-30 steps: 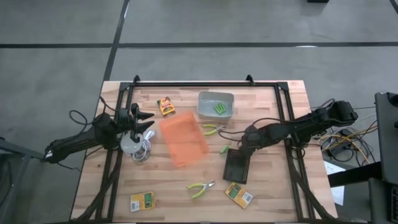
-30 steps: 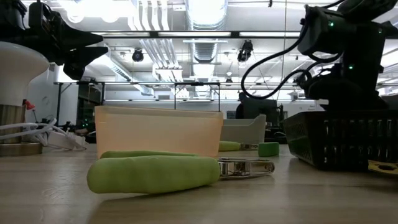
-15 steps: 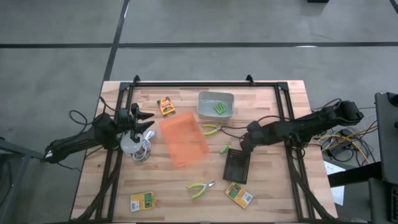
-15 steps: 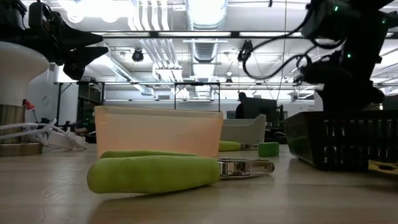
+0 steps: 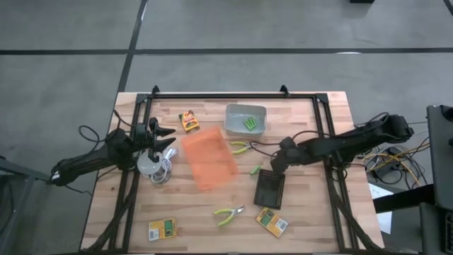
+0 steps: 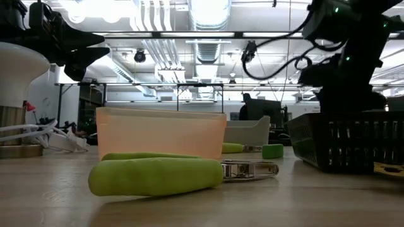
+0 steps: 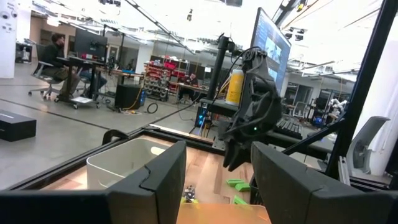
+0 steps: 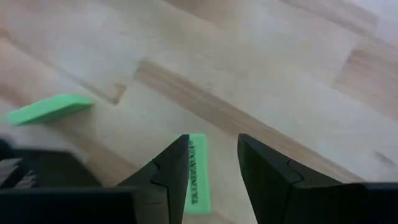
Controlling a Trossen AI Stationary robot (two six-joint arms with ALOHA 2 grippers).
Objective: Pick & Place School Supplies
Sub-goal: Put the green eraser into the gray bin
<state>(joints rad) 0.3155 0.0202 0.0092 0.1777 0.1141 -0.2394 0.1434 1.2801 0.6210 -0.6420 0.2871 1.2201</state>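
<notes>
Green stick (image 8: pixel 197 177) between open right gripper (image 8: pixel 211 163) fingers.

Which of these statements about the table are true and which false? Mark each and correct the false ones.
1. Green markers lie inside the grey bin. True.
2. The orange bin stands upright, opening up. False: it lies tipped at a slant.
3. The right gripper is open above a green marker. True.
4. The left gripper holds pliers. False: it is open and empty, near the white round thing.
5. Both pliers lie inside the black basket. False: both lie on the table.
</notes>
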